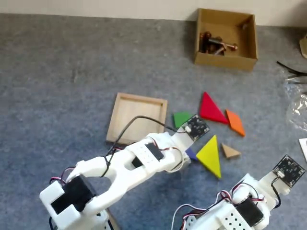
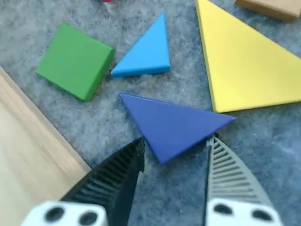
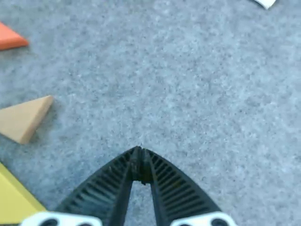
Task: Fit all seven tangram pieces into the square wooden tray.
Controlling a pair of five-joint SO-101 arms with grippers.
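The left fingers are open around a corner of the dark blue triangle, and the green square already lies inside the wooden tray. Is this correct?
Wrong: the green square lies on the mat beside the wooden tray, not inside it, as the left wrist view shows. The rest holds.

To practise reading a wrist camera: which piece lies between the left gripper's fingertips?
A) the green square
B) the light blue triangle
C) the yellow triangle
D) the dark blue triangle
D: in the left wrist view, the left gripper is open with one fingertip on each side of the dark blue triangle.
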